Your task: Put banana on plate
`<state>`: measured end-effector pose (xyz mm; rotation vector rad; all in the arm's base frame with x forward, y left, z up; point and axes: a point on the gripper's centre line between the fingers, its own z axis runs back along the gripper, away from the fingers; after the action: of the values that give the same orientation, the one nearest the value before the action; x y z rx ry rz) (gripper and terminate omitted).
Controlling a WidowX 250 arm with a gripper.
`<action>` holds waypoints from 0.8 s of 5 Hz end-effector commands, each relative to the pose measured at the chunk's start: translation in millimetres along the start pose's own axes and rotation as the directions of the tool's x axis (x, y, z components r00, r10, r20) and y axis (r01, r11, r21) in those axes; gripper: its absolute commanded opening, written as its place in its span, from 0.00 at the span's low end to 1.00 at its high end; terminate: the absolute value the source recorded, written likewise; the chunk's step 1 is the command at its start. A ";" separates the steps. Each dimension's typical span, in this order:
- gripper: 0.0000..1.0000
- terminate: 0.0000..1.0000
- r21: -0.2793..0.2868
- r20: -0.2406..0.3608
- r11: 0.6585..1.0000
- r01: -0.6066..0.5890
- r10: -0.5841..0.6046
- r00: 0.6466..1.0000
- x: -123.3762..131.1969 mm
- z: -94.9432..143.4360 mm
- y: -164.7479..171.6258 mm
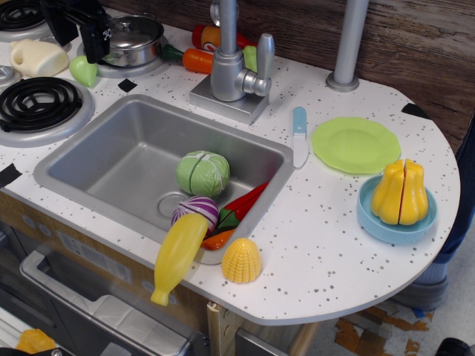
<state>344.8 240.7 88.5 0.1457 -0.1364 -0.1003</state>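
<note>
The banana is lying tilted across the sink's front rim at about 7 o'clock in the view, its thick end leaning against a purple onion in the basin and its narrow tip hanging past the counter edge. Corn is sitting just beside it at its 3 o'clock. The plate is resting on the counter at 2 o'clock, well apart from the banana, with a knife just beside it at its 9 o'clock and a blue dish holding squash near its 5 o'clock. The gripper is hanging at 11 o'clock beside a pot; its jaws are apart. A cabbage is lying in the sink.
</note>
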 end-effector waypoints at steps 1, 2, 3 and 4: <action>1.00 0.00 0.000 0.000 1.000 0.000 0.000 1.000 0.0 0.0 0.0; 1.00 0.00 0.006 -0.022 0.999 -0.040 0.040 0.999 -18.7 21.9 -24.0; 1.00 0.00 0.042 -0.032 0.992 -0.119 0.120 0.992 -44.5 41.6 -62.0; 1.00 0.00 0.026 -0.062 0.977 -0.211 0.212 0.975 -66.3 52.7 -104.7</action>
<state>246.0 113.4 96.3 0.1328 -0.0557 0.1609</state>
